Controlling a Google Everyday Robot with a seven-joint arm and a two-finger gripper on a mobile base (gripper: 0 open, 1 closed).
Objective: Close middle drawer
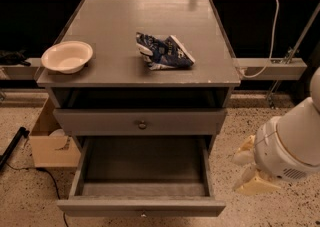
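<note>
Middle drawer (141, 206) stands pulled out below the front edge of the counter (115, 26), while the top drawer front (100, 121) above it sits closed. The gripper (248, 172) hangs low beyond the counter's front right corner, apart from the drawer; it is half open and closing. A white bowl (67, 56) rests at the left edge and a blue bag (163, 51) near the centre.

Matt grey-painted middle drawer (142, 167); smooth cream plastic tool (248, 172), lower right.
</note>
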